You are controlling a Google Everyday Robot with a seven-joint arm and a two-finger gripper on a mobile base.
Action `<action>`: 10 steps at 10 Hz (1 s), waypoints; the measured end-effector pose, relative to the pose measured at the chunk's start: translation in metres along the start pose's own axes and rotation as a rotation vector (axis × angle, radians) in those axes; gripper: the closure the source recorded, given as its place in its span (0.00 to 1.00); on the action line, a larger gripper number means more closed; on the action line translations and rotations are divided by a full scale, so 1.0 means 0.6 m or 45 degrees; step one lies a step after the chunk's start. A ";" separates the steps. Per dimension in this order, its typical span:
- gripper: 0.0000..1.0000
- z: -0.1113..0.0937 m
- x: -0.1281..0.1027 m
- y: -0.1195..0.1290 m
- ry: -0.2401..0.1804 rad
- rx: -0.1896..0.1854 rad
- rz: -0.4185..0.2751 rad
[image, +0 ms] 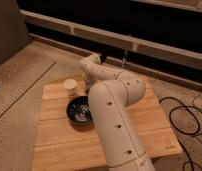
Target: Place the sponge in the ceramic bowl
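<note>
The ceramic bowl [78,111], round, dark and glossy with pale streaks inside, stands left of centre on the wooden table [59,145]. My white arm [116,115] rises from the front right, bends over the table and covers the bowl's right rim. The gripper [89,85] is at the arm's far end, just behind the bowl's far rim, mostly hidden by the arm's own links. The sponge is hidden or out of view.
A small pale round cup [70,87] stands on the table behind the bowl to the left. Black cables [186,117] lie on the speckled floor to the right. A long pale rail [159,45] against a dark wall runs behind the table.
</note>
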 end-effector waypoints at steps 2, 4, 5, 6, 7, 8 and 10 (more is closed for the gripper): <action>1.00 -0.043 -0.007 0.022 -0.048 -0.026 -0.044; 1.00 -0.074 0.004 0.033 -0.079 -0.034 -0.055; 1.00 -0.084 0.012 0.037 -0.087 -0.033 -0.053; 1.00 -0.110 0.043 0.044 -0.105 -0.015 -0.049; 1.00 -0.124 0.062 0.051 -0.116 -0.006 -0.051; 1.00 -0.134 0.080 0.066 -0.124 0.002 -0.064; 1.00 -0.146 0.107 0.121 -0.137 0.003 -0.128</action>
